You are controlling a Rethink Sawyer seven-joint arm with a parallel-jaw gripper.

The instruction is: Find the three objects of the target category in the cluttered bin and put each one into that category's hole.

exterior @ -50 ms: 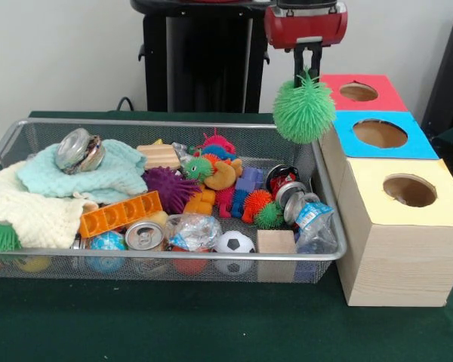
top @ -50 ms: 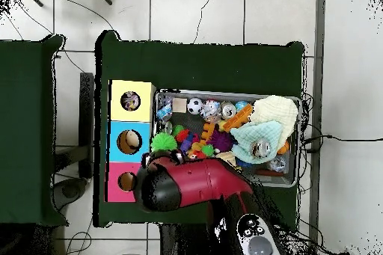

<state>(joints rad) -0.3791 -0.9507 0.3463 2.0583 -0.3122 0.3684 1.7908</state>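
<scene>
Aloft, gripper [exterior @ -50 ms: 307, 66] clamps green spiky ball [exterior @ -50 ms: 304, 108]; lettering unreadable.

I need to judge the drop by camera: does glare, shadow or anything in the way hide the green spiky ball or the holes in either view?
Front view: even light, no glare; the green spiky ball hangs from the gripper, sharp against the wall, and the red, blue and yellow holes are all open to view. Overhead view: the red arm covers the gripper and part of the ball.
</scene>
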